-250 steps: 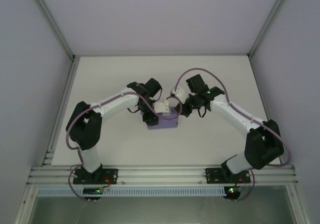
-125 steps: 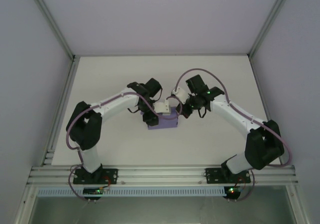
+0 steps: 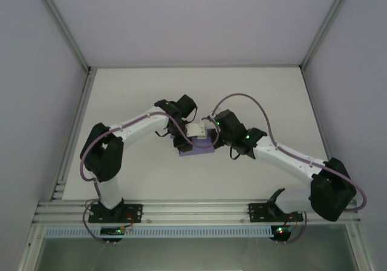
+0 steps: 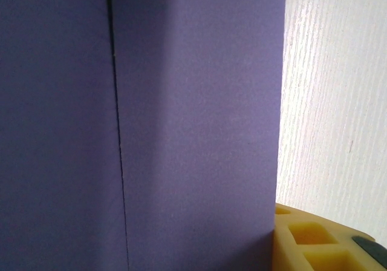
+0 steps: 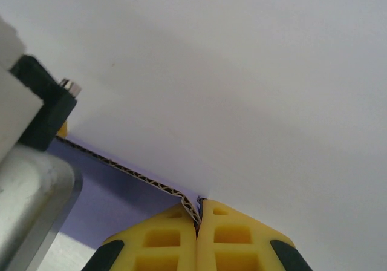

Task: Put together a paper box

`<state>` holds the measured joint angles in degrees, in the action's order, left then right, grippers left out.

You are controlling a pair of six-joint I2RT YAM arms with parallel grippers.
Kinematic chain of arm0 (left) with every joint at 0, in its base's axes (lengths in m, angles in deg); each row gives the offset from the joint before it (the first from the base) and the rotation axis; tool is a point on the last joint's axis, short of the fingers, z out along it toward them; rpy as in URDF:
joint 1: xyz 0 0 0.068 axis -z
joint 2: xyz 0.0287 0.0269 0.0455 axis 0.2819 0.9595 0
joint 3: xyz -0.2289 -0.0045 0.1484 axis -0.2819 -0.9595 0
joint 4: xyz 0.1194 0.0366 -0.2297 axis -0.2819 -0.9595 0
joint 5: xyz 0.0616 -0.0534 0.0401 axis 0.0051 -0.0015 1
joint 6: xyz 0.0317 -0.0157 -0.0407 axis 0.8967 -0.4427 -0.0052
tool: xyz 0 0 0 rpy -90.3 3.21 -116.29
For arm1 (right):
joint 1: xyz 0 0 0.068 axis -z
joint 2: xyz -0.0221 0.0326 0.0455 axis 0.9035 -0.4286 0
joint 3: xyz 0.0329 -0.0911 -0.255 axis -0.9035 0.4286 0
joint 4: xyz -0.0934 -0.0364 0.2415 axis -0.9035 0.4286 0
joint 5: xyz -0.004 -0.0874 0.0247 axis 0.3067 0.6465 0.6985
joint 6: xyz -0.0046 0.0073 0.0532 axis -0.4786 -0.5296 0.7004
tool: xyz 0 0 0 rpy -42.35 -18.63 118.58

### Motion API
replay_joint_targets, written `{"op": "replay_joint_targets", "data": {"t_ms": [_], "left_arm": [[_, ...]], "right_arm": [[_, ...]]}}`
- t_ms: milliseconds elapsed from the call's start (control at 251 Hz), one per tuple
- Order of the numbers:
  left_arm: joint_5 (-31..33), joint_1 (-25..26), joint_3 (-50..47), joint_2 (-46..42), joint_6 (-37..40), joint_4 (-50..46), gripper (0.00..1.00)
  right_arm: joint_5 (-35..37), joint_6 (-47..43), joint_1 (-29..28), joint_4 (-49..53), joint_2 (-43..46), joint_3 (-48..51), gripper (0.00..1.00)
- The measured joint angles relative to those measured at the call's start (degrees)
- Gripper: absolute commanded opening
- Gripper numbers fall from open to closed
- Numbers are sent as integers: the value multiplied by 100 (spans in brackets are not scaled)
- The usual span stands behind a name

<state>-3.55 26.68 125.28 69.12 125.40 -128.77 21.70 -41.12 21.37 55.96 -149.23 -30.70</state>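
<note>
We are pinching a corrugated edge of the paper box (image 3: 196, 148) with the right claw (image 5: 198, 222), near the middle of the table (image 3: 242, 95). The left claw (image 3: 181, 141) is pressing against the box, but we cannot tell whether it is gripping. Tugging unevenly risks tearing or creasing that thin flap.

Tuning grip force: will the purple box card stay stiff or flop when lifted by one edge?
Probably stiff: the paper box shows a corrugated edge where the right hand pinches it. Likely light, being thin card. It may hinge along its crease.
</note>
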Motion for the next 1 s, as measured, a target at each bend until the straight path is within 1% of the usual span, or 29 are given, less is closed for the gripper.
{"op": "replay_joint_targets", "data": {"t_ms": [227, 487, 734, 1002], "left_arm": [[66, 11, 0, 0, -175, 83, 27], [118, 17, 0, 0, -216, 153, 27], [131, 24, 0, 0, -214, 157, 28], [157, 46, 7, 0, -232, 153, 29]], "right_arm": [[656, 636, -232, -1025, 94, 549, 0], [898, 1119, -326, -1388, 127, 754, 0], [994, 1143, -374, -2015, 247, 1172, 0], [1493, 1279, -629, -3163, 306, 1853, 0]]}}
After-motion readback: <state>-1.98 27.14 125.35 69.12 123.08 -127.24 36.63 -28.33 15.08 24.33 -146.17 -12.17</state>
